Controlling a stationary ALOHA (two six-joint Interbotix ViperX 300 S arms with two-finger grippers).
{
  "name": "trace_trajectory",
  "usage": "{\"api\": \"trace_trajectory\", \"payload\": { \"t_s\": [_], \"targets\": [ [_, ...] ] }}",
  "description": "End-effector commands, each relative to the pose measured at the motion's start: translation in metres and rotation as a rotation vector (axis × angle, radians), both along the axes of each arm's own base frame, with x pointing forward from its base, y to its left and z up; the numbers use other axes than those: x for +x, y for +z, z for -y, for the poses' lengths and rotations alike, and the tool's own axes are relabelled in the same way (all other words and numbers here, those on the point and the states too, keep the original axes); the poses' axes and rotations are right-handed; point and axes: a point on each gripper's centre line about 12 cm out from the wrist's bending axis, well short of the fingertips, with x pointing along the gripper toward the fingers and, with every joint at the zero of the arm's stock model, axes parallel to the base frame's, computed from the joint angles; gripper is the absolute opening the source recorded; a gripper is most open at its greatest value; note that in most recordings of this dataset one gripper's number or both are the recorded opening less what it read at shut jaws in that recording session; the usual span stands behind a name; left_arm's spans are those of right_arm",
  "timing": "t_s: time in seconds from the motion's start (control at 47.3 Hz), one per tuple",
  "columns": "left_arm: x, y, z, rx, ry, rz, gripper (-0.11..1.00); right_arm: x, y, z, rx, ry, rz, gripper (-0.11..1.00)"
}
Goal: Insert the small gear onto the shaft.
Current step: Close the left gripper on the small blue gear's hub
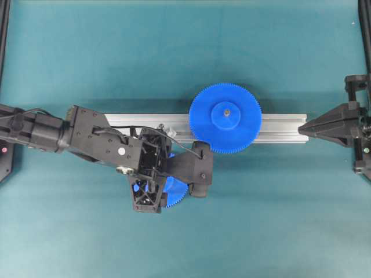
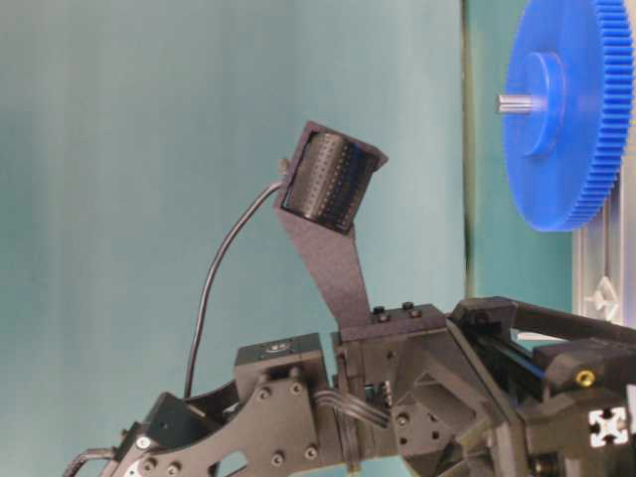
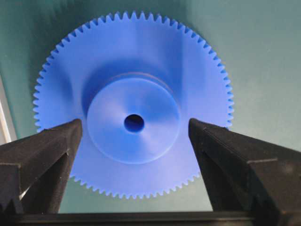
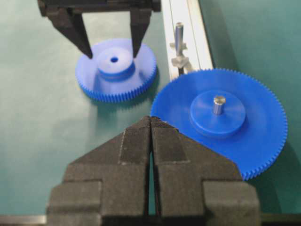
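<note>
Two left fingers (image 4: 84, 40) stand spread wide on either side of the small gear's (image 4: 116, 69) raised hub, gripping nothing. That gear lies flat on the teal desk (image 4: 42, 122) beside the rail (image 4: 190, 28), where the shaft (image 4: 178, 37) stands upright. Right fingers (image 4: 136, 146) are pressed together, empty.

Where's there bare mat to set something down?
Free: the mat above the rail, and the stretch below it, right of the left gripper. Crowded: around the small gear, shaft and large gear.
</note>
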Motion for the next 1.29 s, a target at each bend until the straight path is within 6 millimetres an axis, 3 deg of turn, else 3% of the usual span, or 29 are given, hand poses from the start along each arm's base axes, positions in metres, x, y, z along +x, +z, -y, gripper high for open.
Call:
{"api": "trace_trajectory", "payload": {
  "t_s": [0.0,1.269],
  "targets": [
    [0.006,0.015,-0.001,-0.005,0.001,0.047,0.93,0.002,0.004,0.0,0.01,-0.005,0.011,0.0],
    [0.008,-0.004,-0.002,-0.003,0.011,0.02,0.93,0.0,0.005,0.0,0.01,-0.003,0.02,0.0]
  ]
}}
